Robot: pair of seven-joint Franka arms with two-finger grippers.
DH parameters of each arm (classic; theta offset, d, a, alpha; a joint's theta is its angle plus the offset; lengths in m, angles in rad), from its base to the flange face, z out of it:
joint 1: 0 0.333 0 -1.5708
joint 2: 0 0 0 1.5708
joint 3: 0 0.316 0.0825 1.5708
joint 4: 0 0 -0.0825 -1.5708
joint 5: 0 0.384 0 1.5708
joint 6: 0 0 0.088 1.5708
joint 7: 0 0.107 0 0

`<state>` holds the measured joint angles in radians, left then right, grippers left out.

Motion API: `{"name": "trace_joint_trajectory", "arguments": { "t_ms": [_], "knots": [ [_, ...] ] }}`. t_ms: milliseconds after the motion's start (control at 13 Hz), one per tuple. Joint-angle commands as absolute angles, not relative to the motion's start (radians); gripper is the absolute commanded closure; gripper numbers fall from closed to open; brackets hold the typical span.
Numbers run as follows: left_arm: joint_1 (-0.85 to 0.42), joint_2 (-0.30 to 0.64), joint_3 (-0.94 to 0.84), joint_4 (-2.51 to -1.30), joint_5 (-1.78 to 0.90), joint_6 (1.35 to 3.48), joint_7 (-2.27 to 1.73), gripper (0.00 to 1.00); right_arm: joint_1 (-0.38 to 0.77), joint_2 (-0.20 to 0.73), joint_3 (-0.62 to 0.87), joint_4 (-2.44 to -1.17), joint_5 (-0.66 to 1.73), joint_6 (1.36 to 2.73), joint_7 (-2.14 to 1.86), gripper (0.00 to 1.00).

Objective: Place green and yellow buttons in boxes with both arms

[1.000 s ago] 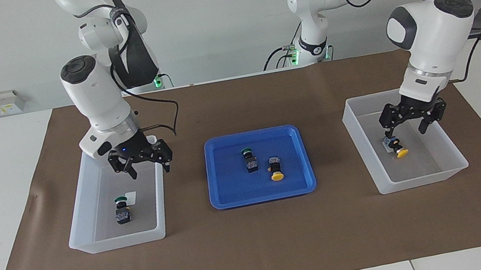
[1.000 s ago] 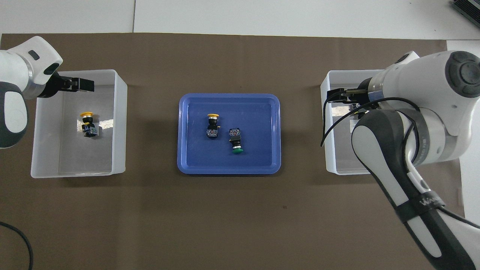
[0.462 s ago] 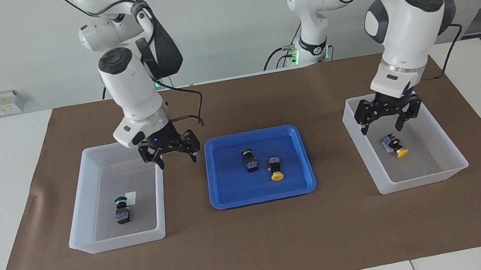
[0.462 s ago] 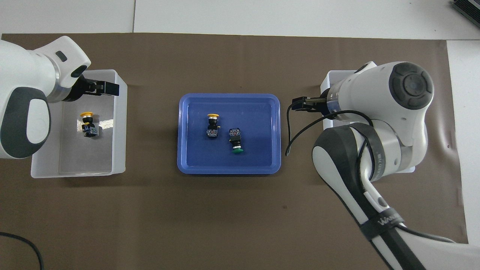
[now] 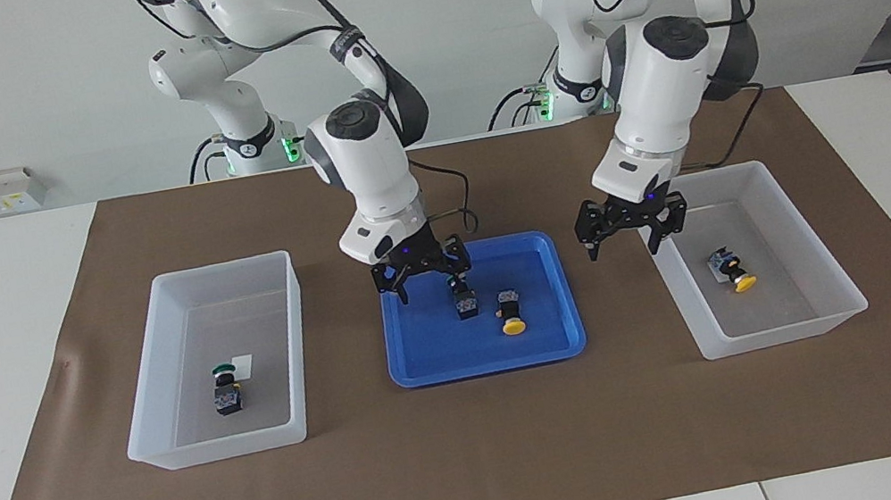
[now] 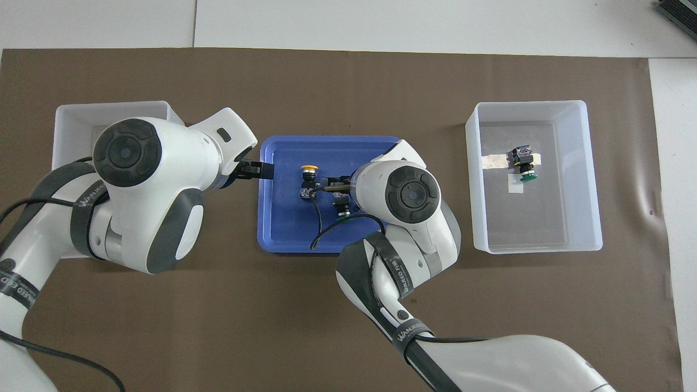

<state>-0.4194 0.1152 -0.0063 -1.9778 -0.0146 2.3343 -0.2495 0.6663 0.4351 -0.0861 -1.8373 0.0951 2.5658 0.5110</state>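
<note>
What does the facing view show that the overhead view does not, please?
Only the facing view shows the yellow button in the box at the left arm's end, the left gripper open by its rim, and the right gripper open over the blue tray. Only the overhead view shows a pale strip in the other box. Both show that box's green button and the tray's yellow button.

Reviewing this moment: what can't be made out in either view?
- Overhead view: the left arm covers its box, hiding the yellow button inside.
- Overhead view: the right arm hides part of the right gripper and part of the green button in the tray.
- Both views: the label in the other box is too small to read.
</note>
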Motion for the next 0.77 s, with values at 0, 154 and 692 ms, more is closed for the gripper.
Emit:
{"name": "trace_joint_trajectory", "arguments": {
  "t_ms": [0,154,692],
  "knots": [
    [-0.437,0.080,0.003,-2.063,-0.003,2.430,-0.276,0.00,0.663,0.445,-0.084,-1.871,0.091,2.597,0.425,0.00],
    [-0.434,0.095,0.003,-2.066,-0.061,2.454,-0.267,0.00,0.676,0.446,-0.084,-1.885,0.091,2.597,0.416,0.00],
    [-0.453,0.195,0.003,-2.051,-0.176,2.555,-0.268,0.00,0.677,0.430,-0.086,-1.885,0.101,2.539,0.419,1.00]
  ]
}}
